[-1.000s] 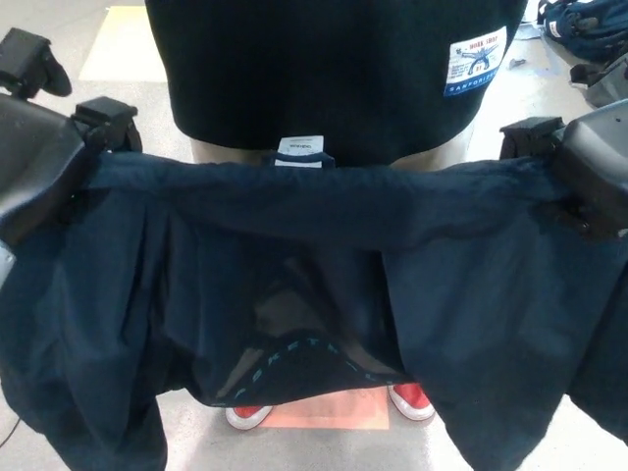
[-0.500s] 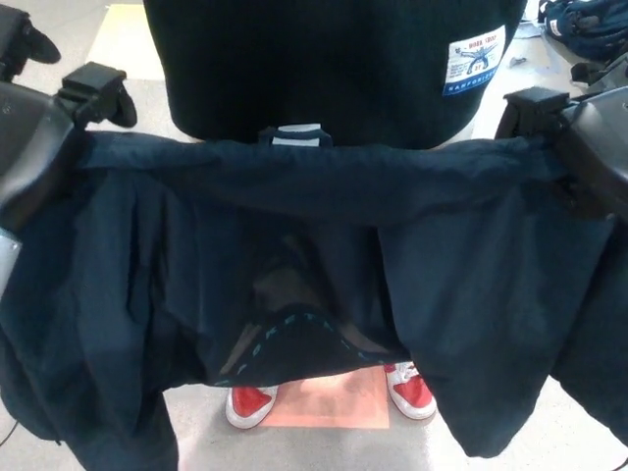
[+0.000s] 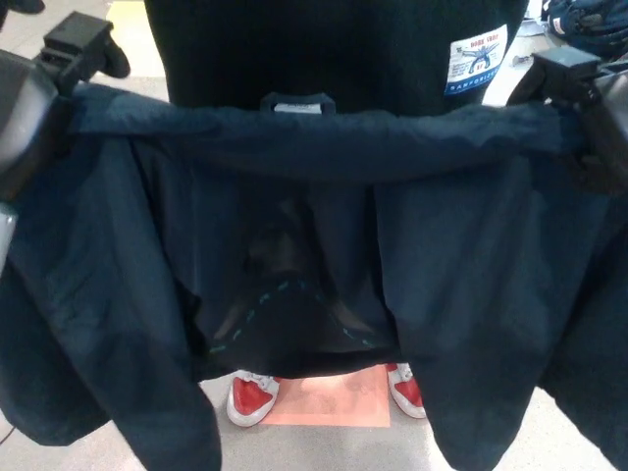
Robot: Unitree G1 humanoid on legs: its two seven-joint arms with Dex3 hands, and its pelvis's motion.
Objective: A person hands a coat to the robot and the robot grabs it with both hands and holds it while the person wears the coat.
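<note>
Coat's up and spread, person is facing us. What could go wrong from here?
1. The left hand and right hand grip the coat only at its top corners; a tug as arms go in could pull the fabric free.
2. The collar sits level with the person's front, possibly too low for easy sleeve entry.
3. The hem hangs near the red shoes; it may be stepped on.

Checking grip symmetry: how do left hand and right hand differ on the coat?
Left hand grips the coat at its picture-left collar corner, right hand at the opposite corner. Left sits slightly higher. Both are black, clamped on the collar edge, holding it spread open.
</note>
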